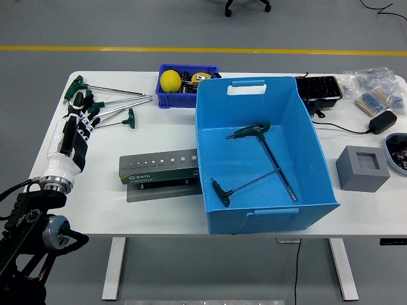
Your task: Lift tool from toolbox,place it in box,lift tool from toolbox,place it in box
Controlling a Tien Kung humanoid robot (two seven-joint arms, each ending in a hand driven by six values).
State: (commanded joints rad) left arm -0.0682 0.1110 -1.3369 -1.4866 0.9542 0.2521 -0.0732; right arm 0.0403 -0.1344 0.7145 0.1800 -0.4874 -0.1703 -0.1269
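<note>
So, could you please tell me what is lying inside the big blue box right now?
Inside the blue box lie two green-handled T-handle wrenches, their shafts crossing. The near wall hides a strip of the floor, so anything there is unseen.

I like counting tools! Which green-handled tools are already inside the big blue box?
Two T-handle wrenches lie in the blue box; the others lie outside, at the table's left.

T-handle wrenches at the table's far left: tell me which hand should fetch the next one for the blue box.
Left. The left hand is right beside the T-handle wrenches, fingers spread and holding nothing. No right arm shows anywhere. The blue box already holds two wrenches.
</note>
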